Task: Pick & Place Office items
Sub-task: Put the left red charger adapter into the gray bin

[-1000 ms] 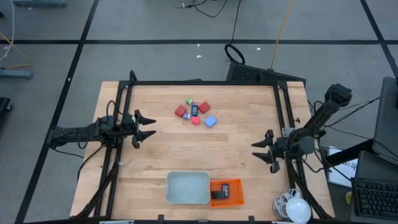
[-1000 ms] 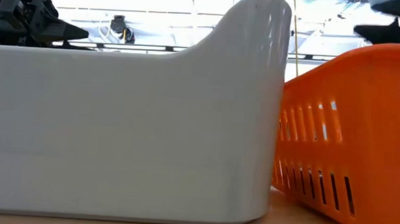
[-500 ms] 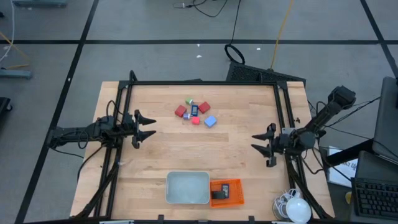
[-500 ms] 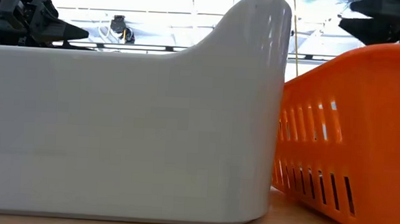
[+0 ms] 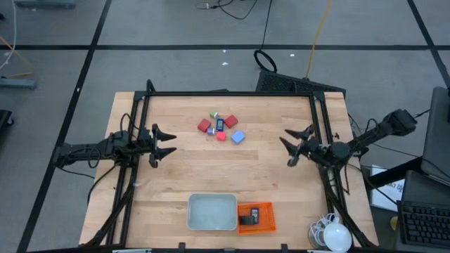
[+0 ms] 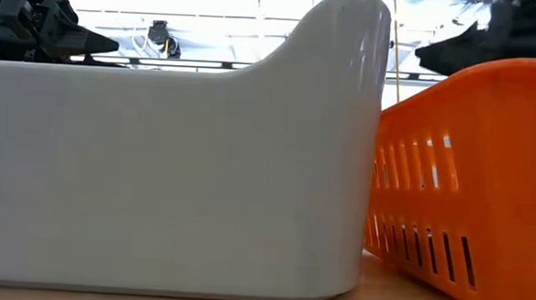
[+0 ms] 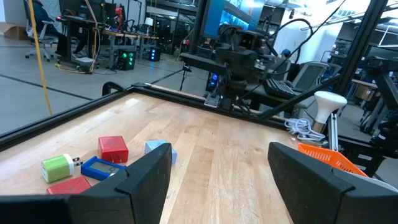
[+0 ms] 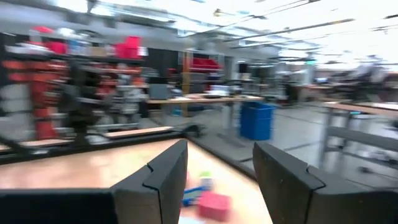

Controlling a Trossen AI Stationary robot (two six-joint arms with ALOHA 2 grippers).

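Seeing the office items in a tight cluster (image 5: 220,128) on the far middle of the counter (image 5: 267,176): red block (image 5: 204,126), second red block (image 5: 230,121), green piece (image 5: 214,115), white-blue piece (image 5: 220,124), pink block (image 5: 221,136), blue block (image 5: 238,137). All lie loose on the wood, none touched by a claw. One black flat item (image 5: 247,221) sits inside the orange mesh basket (image 5: 266,217) at the near edge, which stands against the right side of the grey tray (image 5: 211,211).

Left claw (image 5: 166,143) waits over the counter's left side, pointed toward the cluster but well apart from it. Fingers (image 7: 140,180) wide apart, nothing between them. From my left wrist view the cluster sits ahead of the fingers: red block (image 7: 113,149), green piece (image 7: 57,168), white-blue piece (image 7: 103,168), blue block (image 7: 158,149).

Right claw (image 5: 290,144) is over the right side of the counter, right of the blue block, aimed at the cluster, clear of everything. Fingers (image 8: 158,177) partly open with a visible gap, empty. Right wrist view is blurred; I make out only a reddish, a blue and a green piece ahead.

Low view is mostly blocked by the tray wall (image 6: 157,172) and the basket (image 6: 469,179).
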